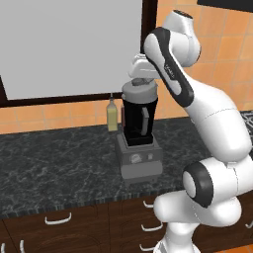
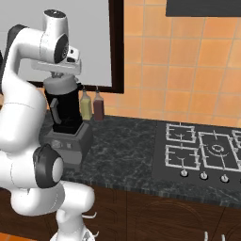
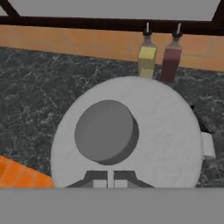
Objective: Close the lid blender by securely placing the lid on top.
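Tiled kitchen, dark stone surface
Orange wall tiles [image 2: 188, 61], a dark-framed window [image 1: 69, 49], a marbled surface [image 1: 54, 158], wooden drawers [image 1: 59, 225].

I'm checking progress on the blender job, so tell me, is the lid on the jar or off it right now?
On. The lid sits level atop the blender jar in both base views, and the hand view looks straight down on its disc and knob, the gripper shut just above.

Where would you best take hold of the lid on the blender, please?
Grip the raised round knob at the centre of the lid, coming straight down from above. The lid lies flat on the blender, its rim wide as the jar, so only the knob suits the tool.
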Motion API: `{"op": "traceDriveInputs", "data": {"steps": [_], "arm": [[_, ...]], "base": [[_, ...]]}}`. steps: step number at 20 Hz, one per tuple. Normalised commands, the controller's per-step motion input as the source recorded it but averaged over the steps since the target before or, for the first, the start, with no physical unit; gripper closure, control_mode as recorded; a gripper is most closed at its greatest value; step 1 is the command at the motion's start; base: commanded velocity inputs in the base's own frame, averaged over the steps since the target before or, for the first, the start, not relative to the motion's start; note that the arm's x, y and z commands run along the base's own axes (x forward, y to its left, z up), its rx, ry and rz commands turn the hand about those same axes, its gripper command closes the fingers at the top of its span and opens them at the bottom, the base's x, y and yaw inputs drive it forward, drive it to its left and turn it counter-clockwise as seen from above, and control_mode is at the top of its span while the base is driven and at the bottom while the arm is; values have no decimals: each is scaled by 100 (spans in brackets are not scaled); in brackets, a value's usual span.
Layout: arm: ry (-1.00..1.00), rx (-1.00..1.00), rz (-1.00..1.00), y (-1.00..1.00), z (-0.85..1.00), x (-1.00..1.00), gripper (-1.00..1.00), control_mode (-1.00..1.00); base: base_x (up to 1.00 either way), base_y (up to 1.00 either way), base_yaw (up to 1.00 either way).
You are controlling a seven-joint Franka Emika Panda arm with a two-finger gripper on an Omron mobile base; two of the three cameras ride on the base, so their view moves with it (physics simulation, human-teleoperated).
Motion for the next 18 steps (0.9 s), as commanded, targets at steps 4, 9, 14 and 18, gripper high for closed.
{"op": "traceDriveInputs", "data": {"steps": [4,9,14,18], "arm": [[-11,11,13,-19,-42,-32,100,-100],[-6,11,8,11,-28,-11,100,-100],[-13,14,12,-17,-3,20,100,-100],[-8,9,8,-49,-10,2,100,-100]], "base": [[0,0,0],[0,0,0],[0,0,0],[0,0,0]]}}
